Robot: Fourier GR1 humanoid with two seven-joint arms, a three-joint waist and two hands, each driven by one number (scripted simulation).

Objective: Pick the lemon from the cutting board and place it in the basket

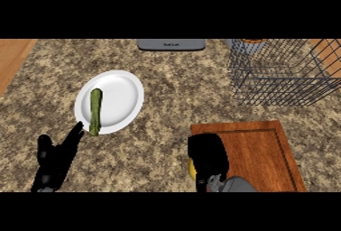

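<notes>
My right hand (208, 155) is at the left edge of the wooden cutting board (256, 151), fingers curled round the lemon (191, 168). Only a yellow sliver of the lemon shows at the hand's lower left; the rest is hidden. The wire basket (286, 72) stands at the back right, well beyond the board. My left hand (57, 160) rests open at the lower left, fingers pointing up toward the plate.
A white plate (123, 90) with a green cucumber (96, 110) lies left of centre. A grey appliance (171, 44) sits at the back edge. An orange-topped container (250, 44) stands behind the basket. Speckled stone counter (166, 113) lies between plate and board.
</notes>
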